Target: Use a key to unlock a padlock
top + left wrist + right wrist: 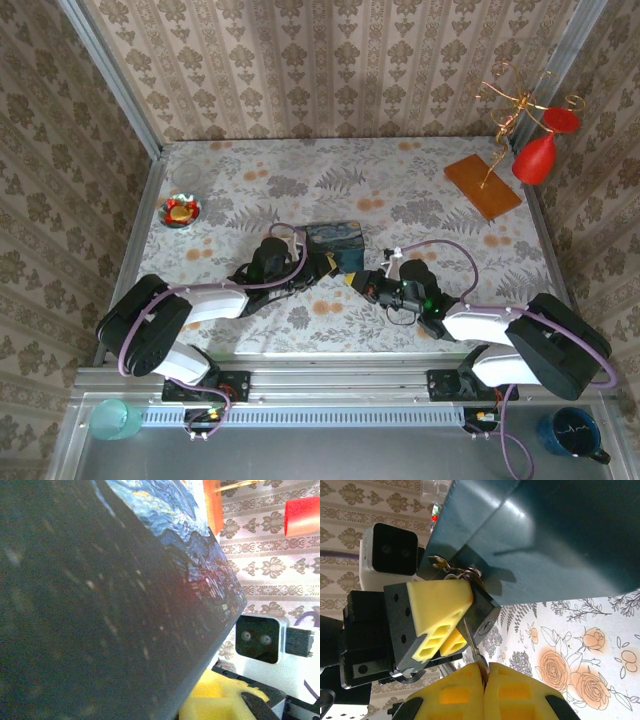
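I see my right fingers point(520, 692) pressed together on a thin metal key point(471, 642), which stands up from between their tips. Just above them hangs the small dark padlock point(485, 611), its silvery shackle hooked to the latch of a blue box point(560, 535). My left fingers point(437, 612) are closed on the padlock's side, just left of the key. The key's tip reaches the padlock's underside; I cannot tell whether it is inside the keyhole. A flowered tabletop point(580, 645) lies right of my right fingers.
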### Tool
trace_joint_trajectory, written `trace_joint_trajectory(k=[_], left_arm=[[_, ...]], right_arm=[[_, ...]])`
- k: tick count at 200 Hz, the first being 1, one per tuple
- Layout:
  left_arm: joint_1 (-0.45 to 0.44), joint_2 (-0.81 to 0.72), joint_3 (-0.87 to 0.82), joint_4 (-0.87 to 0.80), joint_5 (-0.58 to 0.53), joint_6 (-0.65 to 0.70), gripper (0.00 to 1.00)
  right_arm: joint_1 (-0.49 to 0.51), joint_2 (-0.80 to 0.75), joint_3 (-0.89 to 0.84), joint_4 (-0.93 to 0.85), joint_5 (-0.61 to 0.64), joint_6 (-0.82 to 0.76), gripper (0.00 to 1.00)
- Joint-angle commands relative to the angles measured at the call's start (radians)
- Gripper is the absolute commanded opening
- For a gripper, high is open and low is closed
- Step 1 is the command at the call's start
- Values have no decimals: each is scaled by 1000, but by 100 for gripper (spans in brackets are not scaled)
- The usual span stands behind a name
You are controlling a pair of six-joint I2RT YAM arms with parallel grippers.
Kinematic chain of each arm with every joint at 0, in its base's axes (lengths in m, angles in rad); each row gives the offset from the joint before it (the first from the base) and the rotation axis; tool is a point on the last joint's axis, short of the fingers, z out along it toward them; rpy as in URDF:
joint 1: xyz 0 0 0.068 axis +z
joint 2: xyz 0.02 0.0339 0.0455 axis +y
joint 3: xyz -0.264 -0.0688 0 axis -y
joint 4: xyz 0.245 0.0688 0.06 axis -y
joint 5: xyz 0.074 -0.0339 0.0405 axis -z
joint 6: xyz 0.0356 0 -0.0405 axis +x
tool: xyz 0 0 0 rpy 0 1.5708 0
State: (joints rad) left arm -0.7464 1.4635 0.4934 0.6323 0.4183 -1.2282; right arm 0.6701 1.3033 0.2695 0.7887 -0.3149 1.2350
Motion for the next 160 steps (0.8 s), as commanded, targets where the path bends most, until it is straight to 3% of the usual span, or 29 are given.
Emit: trace_joint_trajectory(k=[1,160], left_arm=[[-8,-9,6,96,-4,-44,0],[-24,9,5,160,-6,-81,0]], right_arm=[[-4,-12,-29,63,-1,4,0],[-41,82,-7,166,-90,42,0]])
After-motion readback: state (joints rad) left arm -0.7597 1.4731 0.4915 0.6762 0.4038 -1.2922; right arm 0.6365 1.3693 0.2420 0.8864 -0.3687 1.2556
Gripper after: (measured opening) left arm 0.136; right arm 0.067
